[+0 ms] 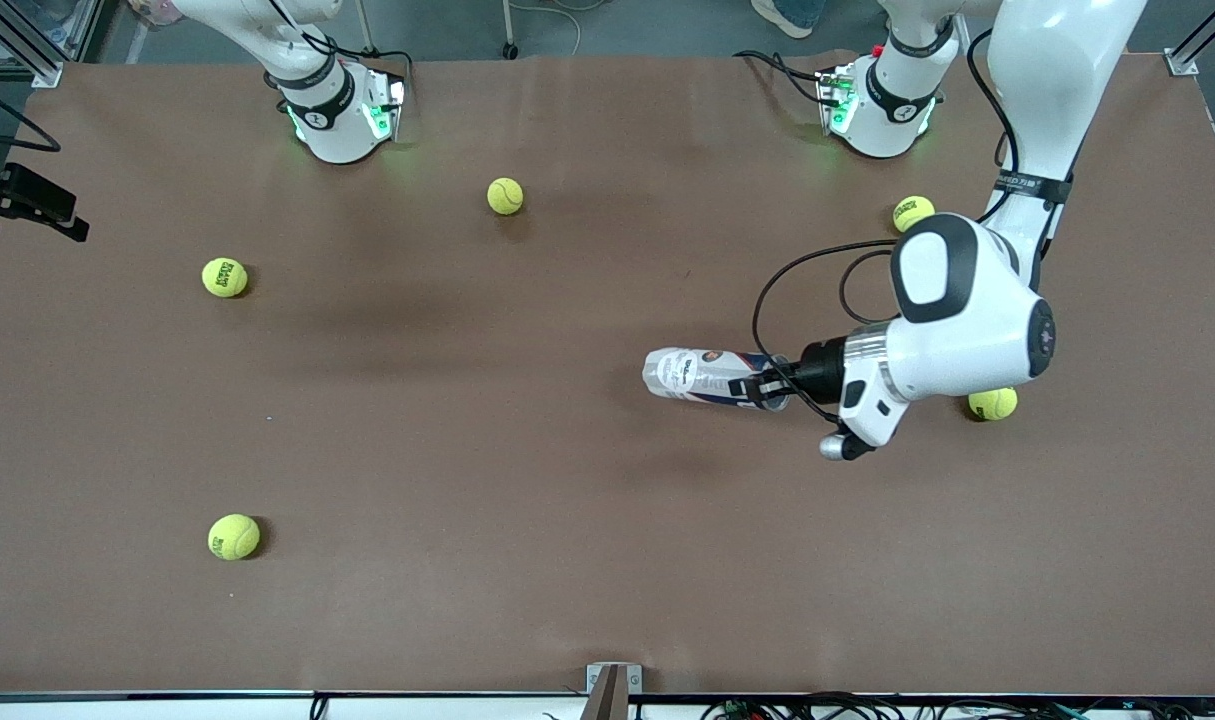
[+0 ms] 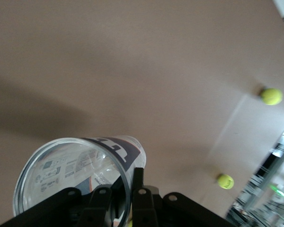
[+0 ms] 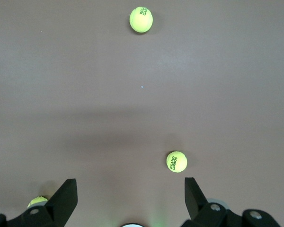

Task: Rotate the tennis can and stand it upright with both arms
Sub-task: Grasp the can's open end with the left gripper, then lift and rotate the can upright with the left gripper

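Note:
The tennis can (image 1: 692, 375) is a clear cylinder with a white-and-navy label, lying horizontal over the middle of the table. My left gripper (image 1: 767, 385) is shut on the rim of its open end, which points toward the left arm's end of the table. In the left wrist view the can (image 2: 71, 165) fills the foreground, with one finger of my left gripper (image 2: 128, 183) inside the rim and one finger outside it. My right gripper (image 3: 131, 198) is open and empty high over the table. In the front view both arms' bases show.
Several yellow-green tennis balls lie scattered on the brown table: one (image 1: 505, 196) near the right arm's base, two (image 1: 225, 277) (image 1: 234, 537) toward the right arm's end, one (image 1: 912, 212) near the left arm's base, and one (image 1: 993, 403) under the left arm's wrist.

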`<state>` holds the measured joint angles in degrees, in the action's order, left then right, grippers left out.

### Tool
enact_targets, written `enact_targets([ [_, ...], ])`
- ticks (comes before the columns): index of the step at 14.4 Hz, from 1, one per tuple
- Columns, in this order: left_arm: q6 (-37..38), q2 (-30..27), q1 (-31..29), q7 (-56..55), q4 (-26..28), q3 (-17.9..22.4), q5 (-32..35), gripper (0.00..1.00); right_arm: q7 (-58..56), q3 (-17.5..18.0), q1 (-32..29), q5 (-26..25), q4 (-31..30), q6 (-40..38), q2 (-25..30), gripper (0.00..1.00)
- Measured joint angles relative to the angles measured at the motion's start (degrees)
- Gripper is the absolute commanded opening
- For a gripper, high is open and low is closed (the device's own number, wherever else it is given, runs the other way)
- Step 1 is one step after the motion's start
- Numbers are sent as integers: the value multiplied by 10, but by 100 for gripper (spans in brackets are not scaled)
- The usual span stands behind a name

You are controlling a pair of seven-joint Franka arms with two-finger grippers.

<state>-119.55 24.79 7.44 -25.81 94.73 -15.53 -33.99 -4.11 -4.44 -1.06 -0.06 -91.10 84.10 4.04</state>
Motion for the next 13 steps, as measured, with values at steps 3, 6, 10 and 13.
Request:
enact_targets([
  [3,72,-2,54,-161,-71,-3,144,0,3,3,0,0,0,-1,3,100],
  [6,106,-4,125,-295,-110,-3,266,0,3,5,0,0,0,-1,6,100],
  [10,106,23,239,-448,-138,1,407,0,3,8,0,0,0,-1,8,100],
  [13,106,69,312,-504,-162,10,478,0,3,8,0,0,0,-1,8,100],
])
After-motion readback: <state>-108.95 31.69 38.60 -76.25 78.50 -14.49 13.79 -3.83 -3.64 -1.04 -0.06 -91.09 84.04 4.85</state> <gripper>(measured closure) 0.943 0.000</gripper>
